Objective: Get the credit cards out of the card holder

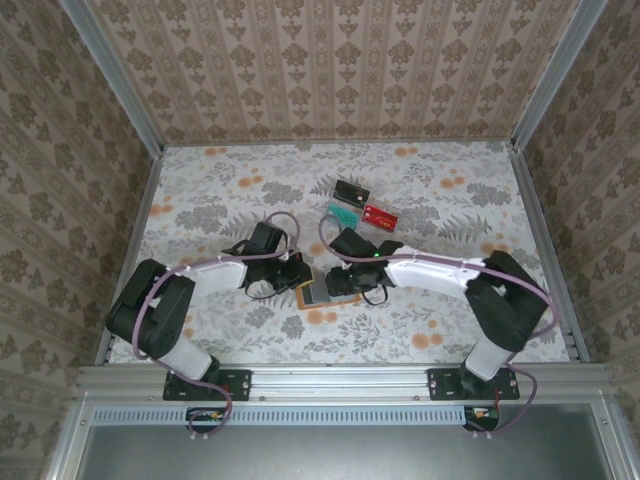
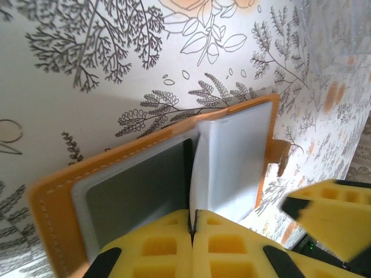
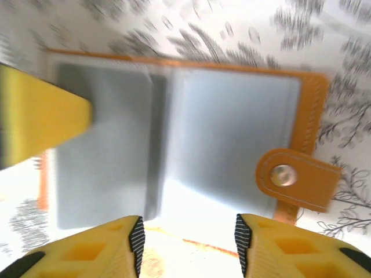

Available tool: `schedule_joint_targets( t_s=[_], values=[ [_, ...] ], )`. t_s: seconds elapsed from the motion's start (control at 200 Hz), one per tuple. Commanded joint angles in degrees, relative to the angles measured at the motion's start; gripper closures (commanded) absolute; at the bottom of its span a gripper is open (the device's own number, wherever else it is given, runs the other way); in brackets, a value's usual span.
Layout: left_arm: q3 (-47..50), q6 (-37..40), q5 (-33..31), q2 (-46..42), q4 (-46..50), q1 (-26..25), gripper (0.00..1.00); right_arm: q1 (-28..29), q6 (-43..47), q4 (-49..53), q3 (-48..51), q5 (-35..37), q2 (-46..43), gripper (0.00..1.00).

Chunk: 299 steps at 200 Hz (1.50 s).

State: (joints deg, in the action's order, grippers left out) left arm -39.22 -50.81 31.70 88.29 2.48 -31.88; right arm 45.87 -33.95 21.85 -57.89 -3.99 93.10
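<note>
Watch the left pincer (image 2: 193,219). It is clenched at the fold on what looks like a clear pocket leaf (image 2: 232,162) of the card holder (image 3: 220,116), and that leaf stands up off the open cover. Nothing else pins the holder. If you lift or pull from here, it may drag across the desk (image 1: 220,190) or fold shut, and a hard tug could crease or tear the thin plastic.

The right pincer (image 3: 188,243) is released, jaws apart with nothing between them, and it hovers just over the holder's near edge. If you bring it down carelessly, it may land on the snap tab (image 3: 293,180) at the right of its wrist view. It could also bump the left pincer's finger at that view's left edge.

The pockets facing the wrist cameras look grey and bare. I cannot tell whether a card hides under the raised leaf, so check before you let go.

In the overhead view the holder lies open at lower centre, between the two pincers. The credit cards (image 1: 351,190), black, teal and red, lie close together above it toward upper centre, well apart from the holder.

Both arms reach inward from the bottom corners with elbows out and forearms low. Their wrists meet over the holder.
</note>
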Motion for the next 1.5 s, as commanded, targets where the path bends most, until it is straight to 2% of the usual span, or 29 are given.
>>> schedule_joint_targets(
  t_s=[0.0, 0.145, 0.325, 0.43, 0.645, 0.9, 1.11, 1.375, 1.49],
  values=[
    [1.1, 3.8, -1.5, -2.8, 5.9, 1.5, 0.99, -0.7, 0.4, -4.6, 1.5, -2.6, -6.5, 0.48],
    [0.7, 5.7, -1.1, -4.6, 8.4, 3.3, 0.97, -1.4, -1.3, -7.0, 4.4, -1.5, -10.1, 0.46],
    [-0.3, 3.5, 4.2, -3.1, 2.3, 2.2, 0.68, -2.3, -2.4, -7.3, 5.9, -0.4, -11.5, 0.48],
    [0.7, 0.9, 9.0, -2.9, -5.3, 2.0, 0.60, -2.5, -2.0, -6.2, 5.6, 1.6, -12.4, 0.48],
    [0.7, -3.8, 9.9, -0.8, -12.7, 0.5, 0.50, -2.9, -1.7, -6.2, 7.0, 5.5, -15.9, 0.48],
    [-1.8, -7.2, 8.5, 5.1, -17.5, -2.1, 0.50, -3.3, -2.0, -6.4, 7.7, 5.1, -15.8, 0.48],
    [-1.3, -4.0, 4.2, 1.0, -10.4, -0.6, 0.55, -3.3, -1.1, -6.9, 7.0, 2.5, -13.8, 0.50],
    [1.1, -1.7, -4.5, -7.0, 1.2, 0.0, 0.57, -2.3, -1.4, -5.6, 2.6, -1.8, -3.8, 0.66],
    [2.0, -3.0, -5.7, -8.2, 2.0, -1.2, 0.59, -1.8, -1.9, -4.7, 0.5, -3.1, 0.0, 0.71]
  ],
)
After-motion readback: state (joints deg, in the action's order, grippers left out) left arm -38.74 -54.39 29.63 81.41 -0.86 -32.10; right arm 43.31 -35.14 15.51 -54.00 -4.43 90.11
